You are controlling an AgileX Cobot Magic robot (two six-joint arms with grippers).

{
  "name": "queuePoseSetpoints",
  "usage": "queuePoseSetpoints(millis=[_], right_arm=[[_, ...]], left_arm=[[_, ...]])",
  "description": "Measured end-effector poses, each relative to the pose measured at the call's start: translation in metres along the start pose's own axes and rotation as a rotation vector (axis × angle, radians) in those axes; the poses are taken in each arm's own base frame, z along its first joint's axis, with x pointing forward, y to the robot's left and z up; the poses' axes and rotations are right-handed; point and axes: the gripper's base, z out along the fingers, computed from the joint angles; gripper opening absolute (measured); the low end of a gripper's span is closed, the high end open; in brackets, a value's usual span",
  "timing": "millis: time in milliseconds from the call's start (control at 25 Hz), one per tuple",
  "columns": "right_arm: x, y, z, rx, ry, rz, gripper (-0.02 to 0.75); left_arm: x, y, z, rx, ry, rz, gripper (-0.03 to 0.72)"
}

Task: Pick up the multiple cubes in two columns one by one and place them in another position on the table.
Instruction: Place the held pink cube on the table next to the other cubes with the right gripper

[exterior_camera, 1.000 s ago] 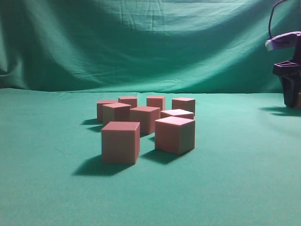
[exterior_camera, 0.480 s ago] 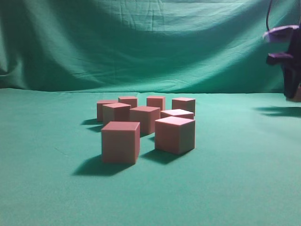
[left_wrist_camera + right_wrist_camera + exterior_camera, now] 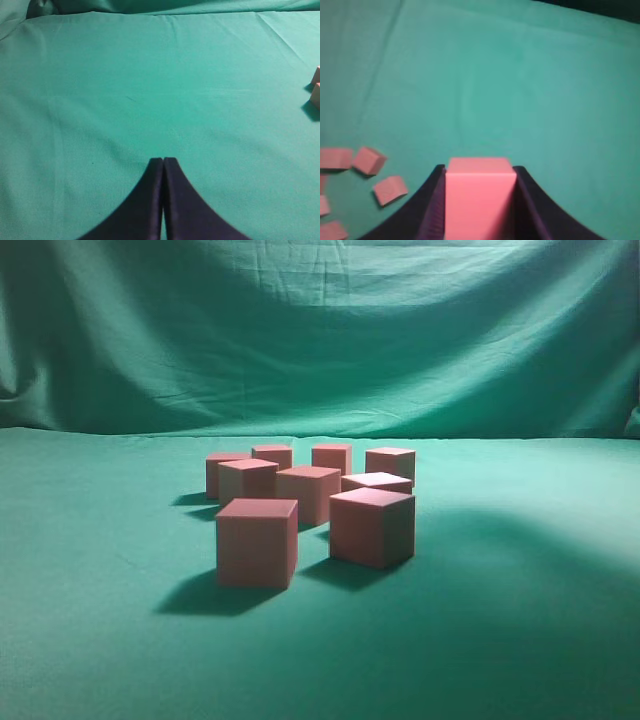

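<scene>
Several reddish-pink cubes stand clustered mid-table in the exterior view, the nearest two being one at the front left (image 3: 257,542) and one at the front right (image 3: 372,527). Neither gripper shows there. In the right wrist view my right gripper (image 3: 480,171) is shut on one pink cube (image 3: 480,197), held above the table (image 3: 530,100); more cubes (image 3: 368,160) lie below at the lower left. My left gripper (image 3: 163,161) is shut and holds nothing, hovering over bare cloth, with two cube corners (image 3: 316,95) at the right edge.
A draped green backdrop (image 3: 320,340) rises behind the table. A broad soft shadow (image 3: 530,550) covers the table's right side. Teal cloth (image 3: 125,100) stretches away in front of the left gripper.
The right gripper, seen low at the far right edge of the exterior view, rose and left that view. A wide shadow now spreads over the table's right side. The cluster has not moved.
</scene>
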Motion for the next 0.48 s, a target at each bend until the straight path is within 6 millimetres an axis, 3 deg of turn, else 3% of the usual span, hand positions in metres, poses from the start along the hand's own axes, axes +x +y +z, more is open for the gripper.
queuePoseSetpoints(millis=[120,240,360,480], right_arm=[[0.001,0.034,-0.033,-0.033,-0.038,-0.066,0.251],[0.009,0.070,-0.047,-0.093,-0.044,-0.129,0.251],[0.024,0.111,-0.039,-0.177,0.014,-0.208,0.251],[0.048,0.155,-0.017,-0.253,0.123,-0.302,0.251]], left_arm=[[0.000,0.000,0.000,0.000,0.000,0.000,0.000],[0.000,0.000,0.000,0.000,0.000,0.000,0.000],[0.000,0.000,0.000,0.000,0.000,0.000,0.000],[0.000,0.000,0.000,0.000,0.000,0.000,0.000]])
